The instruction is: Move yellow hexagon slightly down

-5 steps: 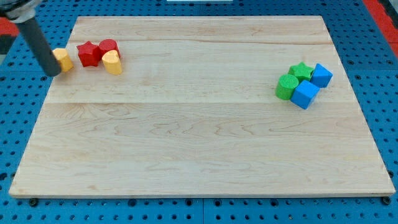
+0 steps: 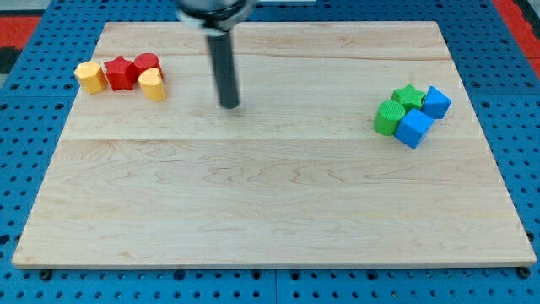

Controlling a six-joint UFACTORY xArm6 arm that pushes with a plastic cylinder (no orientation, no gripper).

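Tip (image 2: 229, 105) rests on bare board (image 2: 270, 194), well right of yellow hexagon (image 2: 89, 77), touching no block. No writing is legible.

Rod (image 2: 224, 72) cropped at the view's top, upper mount blurred; red block (image 2: 148, 63) partly hidden behind neighbours, possibly a cylinder.

Straight dark grey rod, smooth and cylindrical, my tip (image 2: 229, 105) blunt.

Pale wooden desk (image 2: 278, 211) of long grain-streaked planks, blue perforated panel (image 2: 516, 143) around it, red patches at the top corners (image 2: 516, 10), even light
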